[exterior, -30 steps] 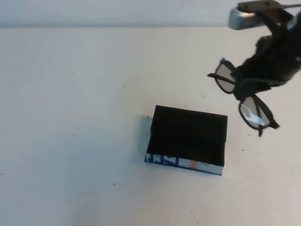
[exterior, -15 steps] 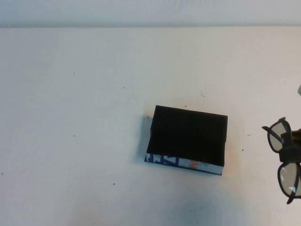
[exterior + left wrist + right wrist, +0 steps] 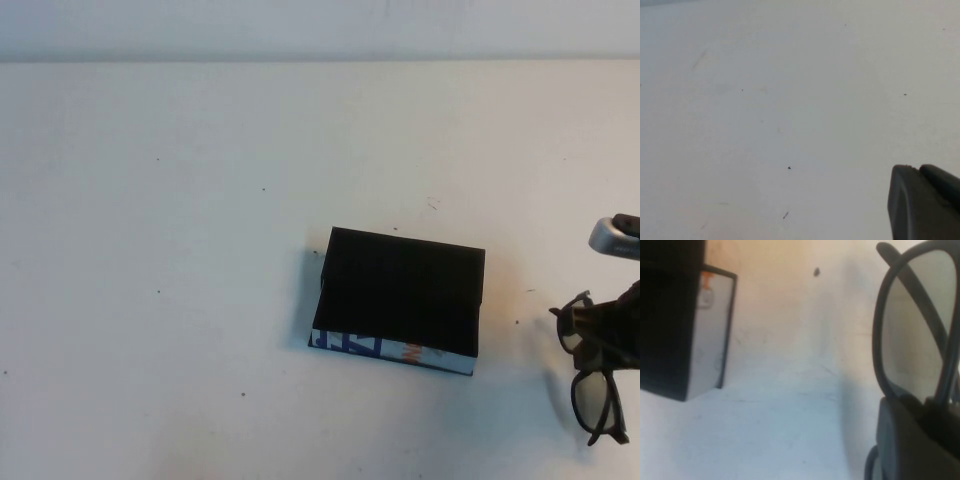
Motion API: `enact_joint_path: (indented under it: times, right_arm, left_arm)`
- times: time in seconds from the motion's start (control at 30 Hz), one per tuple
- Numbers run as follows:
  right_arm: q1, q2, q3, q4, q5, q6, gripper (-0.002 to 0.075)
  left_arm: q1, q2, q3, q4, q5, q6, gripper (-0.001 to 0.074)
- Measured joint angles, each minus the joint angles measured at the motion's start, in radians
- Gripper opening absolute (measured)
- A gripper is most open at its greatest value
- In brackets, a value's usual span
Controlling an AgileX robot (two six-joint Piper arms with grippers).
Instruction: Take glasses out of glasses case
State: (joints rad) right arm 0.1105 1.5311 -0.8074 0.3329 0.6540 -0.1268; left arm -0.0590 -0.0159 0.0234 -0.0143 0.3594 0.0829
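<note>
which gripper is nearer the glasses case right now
Right. The right gripper is beside the glasses case, on its right, holding the glasses; the left gripper sees only bare table.

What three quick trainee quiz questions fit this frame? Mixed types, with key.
1. True or false: the black plastic-framed glasses lie inside the black rectangular glasses case.
2. Which gripper holds the glasses? A) left gripper B) right gripper
3. Fill in: the case's white front edge carries blue letters and an ______ mark.

Key:
1. False. The glasses are out, near the table's right edge, to the right of the case.
2. B. The right gripper is shut on the glasses; the left gripper appears only in its wrist view, over bare table.
3. orange
</note>
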Motion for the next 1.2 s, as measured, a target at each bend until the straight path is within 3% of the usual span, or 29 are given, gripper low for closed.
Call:
enact_joint_path:
  times: [0.2, 0.43, 0.6, 0.77, 1.07, 1.2]
  right_arm:
    - [0.000, 0.056, 0.000, -0.001, -0.034, -0.014, 0.0103]
    - [0.000, 0.058, -0.006, -0.005, -0.026, -0.018, 0.0276]
    - [0.000, 0.046, -0.063, -0.058, 0.114, -0.021, 0.0292]
    - [0.000, -0.143, -0.079, -0.091, 0.155, -0.021, 0.0234]
    - [-0.002, -0.676, -0.080, -0.142, 0.086, -0.032, 0.0020]
    - [-0.002, -0.835, -0.080, -0.139, 0.084, -0.034, -0.0008]
  left_arm:
    - [0.000, 0.000, 0.000, 0.000, 0.000, 0.000, -0.0004]
    - [0.000, 0.000, 0.000, 0.000, 0.000, 0.000, -0.0004]
    - [0.000, 0.000, 0.000, 0.000, 0.000, 0.000, -0.0004]
    - [0.000, 0.000, 0.000, 0.000, 0.000, 0.000, -0.0004]
    - [0.000, 0.000, 0.000, 0.000, 0.000, 0.000, -0.0004]
    - [0.000, 0.000, 0.000, 0.000, 0.000, 0.000, -0.0004]
